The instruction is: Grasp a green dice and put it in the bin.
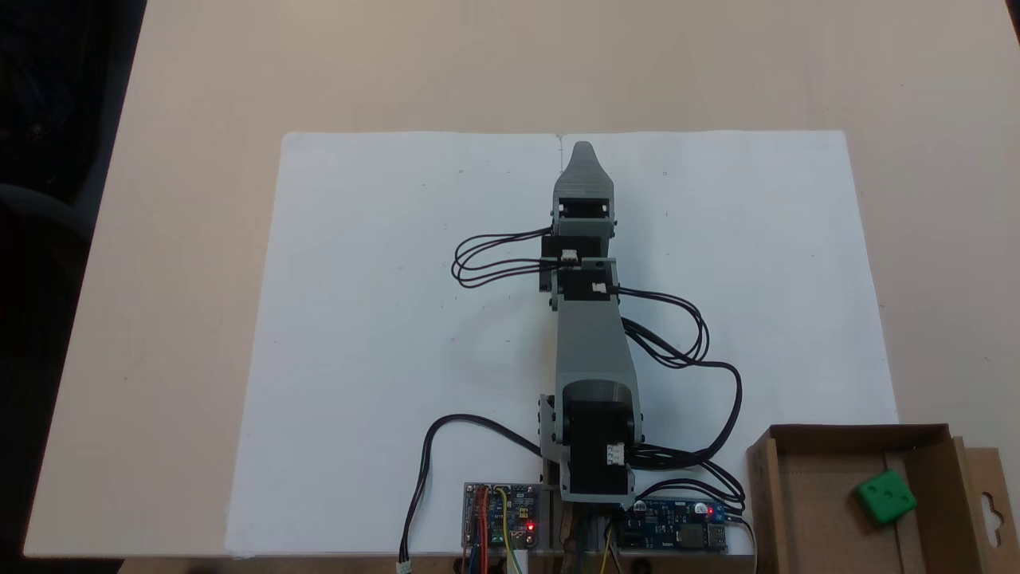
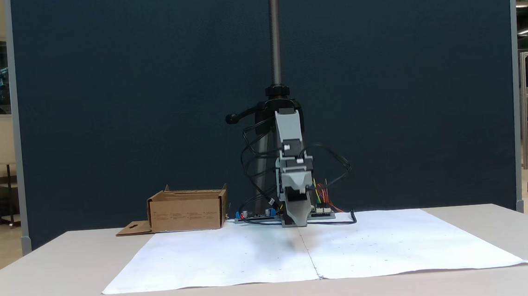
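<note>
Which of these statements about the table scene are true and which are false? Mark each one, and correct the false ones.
1. The green dice lies inside the cardboard bin. True.
2. The gripper is holding the green dice. False: it holds nothing, and the dice is in the bin, well away from it.
3. The arm stretches out over white paper laid on the table. True.
4. In the top-down fixed view, the bin stands at the far edge of the paper, beyond the gripper. False: it sits at the bottom right, beside the arm's base and circuit boards.
5. In the front fixed view, the bin is left of the arm. True.
</note>
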Robot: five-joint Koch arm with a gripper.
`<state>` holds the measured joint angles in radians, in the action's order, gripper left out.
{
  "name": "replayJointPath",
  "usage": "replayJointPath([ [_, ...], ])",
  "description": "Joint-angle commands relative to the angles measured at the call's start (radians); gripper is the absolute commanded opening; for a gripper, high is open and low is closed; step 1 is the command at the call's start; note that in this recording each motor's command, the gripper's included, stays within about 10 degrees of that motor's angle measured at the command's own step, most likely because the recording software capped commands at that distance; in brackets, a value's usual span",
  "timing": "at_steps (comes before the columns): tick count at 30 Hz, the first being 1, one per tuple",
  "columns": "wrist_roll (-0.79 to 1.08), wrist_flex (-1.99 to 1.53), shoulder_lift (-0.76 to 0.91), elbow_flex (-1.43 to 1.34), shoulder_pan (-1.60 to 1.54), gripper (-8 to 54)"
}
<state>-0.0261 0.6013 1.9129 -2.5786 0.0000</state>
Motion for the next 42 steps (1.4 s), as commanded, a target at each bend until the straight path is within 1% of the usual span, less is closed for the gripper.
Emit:
replayJointPath([
  [1,0.046,0.168,0.032,-0.034,0.005,45.4],
  [6,0.041,0.351,0.015,-0.195,0.009,45.4],
  [11,0.04,0.52,0.031,-0.285,0.011,46.0],
  [14,0.04,0.624,0.069,-0.345,0.002,46.3],
  [21,0.041,0.842,0.245,-0.506,-0.008,45.4],
  [25,0.041,0.991,0.275,-0.552,0.003,45.2],
  [42,0.046,0.988,0.276,-0.554,0.015,45.4],
])
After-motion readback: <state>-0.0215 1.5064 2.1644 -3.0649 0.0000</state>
